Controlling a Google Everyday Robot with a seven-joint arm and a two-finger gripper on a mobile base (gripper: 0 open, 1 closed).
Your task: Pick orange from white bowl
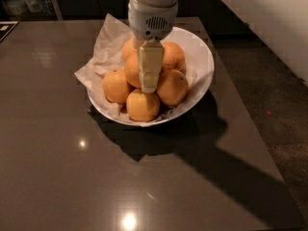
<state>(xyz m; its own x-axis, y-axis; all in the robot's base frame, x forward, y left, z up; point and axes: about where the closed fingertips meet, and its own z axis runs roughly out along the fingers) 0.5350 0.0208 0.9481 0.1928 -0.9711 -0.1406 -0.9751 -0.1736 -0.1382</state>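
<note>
A wide white bowl (199,57) lined with crumpled white paper (103,49) stands on the dark table and holds a pile of several round yellow-orange oranges. My gripper (149,86) hangs straight down from its white wrist over the middle of the pile. Its cream tip reaches the top middle orange (132,70) and partly hides it. Other oranges lie at the left (116,86), front (142,106) and right (173,87) of the pile.
The dark glossy table (72,167) stretches to the front and left of the bowl. Its right edge runs diagonally, with floor (274,109) beyond it. The arm's shadow falls across the table to the front right of the bowl.
</note>
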